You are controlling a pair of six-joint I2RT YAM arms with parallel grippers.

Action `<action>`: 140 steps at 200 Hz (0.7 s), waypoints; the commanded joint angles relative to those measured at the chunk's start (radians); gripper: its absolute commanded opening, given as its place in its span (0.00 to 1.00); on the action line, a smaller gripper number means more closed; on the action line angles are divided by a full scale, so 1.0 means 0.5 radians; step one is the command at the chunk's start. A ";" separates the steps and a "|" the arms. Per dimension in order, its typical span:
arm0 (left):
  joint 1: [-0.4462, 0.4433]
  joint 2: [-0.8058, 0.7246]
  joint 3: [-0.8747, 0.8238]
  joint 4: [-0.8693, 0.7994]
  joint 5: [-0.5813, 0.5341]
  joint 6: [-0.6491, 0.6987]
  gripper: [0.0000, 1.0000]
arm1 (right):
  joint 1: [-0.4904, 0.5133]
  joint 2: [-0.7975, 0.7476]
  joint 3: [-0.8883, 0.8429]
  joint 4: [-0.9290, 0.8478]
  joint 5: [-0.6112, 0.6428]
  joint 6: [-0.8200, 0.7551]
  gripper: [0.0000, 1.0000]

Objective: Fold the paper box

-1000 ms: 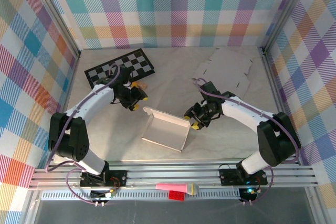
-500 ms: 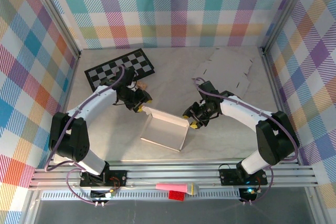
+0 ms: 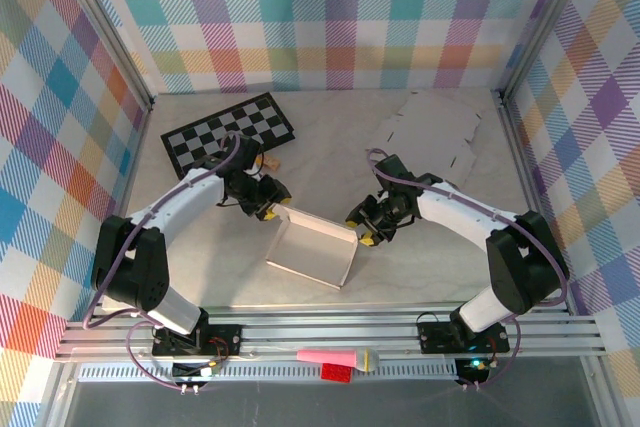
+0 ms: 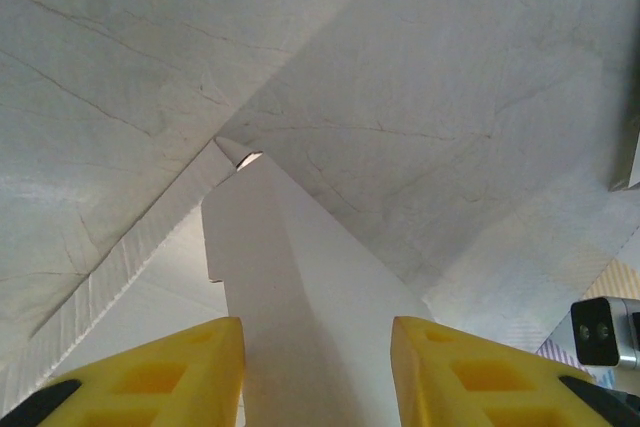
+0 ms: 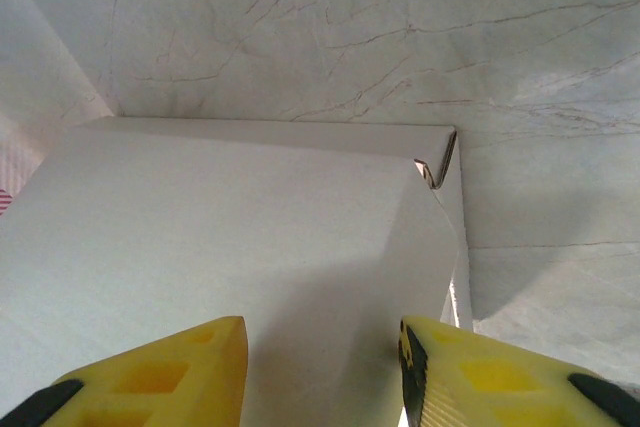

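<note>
The paper box (image 3: pixel 310 252) lay half made on the counter (image 3: pixel 430 277), about midway between its left and right edges and nearer the near edge than the far one. Its base was flat and its far wall was raised. I judged it light, thin and springy. It would crease wherever it was pinched hard and slide on the smooth top, so the place to take hold was the raised wall close to a fold line, near the corners.

My left jaws straddled the far-left end of that wall, yellow fingers (image 4: pixel 150 377) either side of the paper. I could not tell whether they pressed it. My right jaws stood partly open at the far-right corner, fingers (image 5: pixel 490 372) apart over the panel and gripping nothing.

A flat cardboard blank (image 3: pixel 432 132) lay by the far-right corner, and a checkered mat (image 3: pixel 228 127) by the far-left.
</note>
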 commanded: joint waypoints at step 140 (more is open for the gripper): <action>-0.073 -0.116 -0.136 0.196 -0.026 -0.122 0.26 | 0.038 0.203 0.266 0.134 -0.030 0.137 0.33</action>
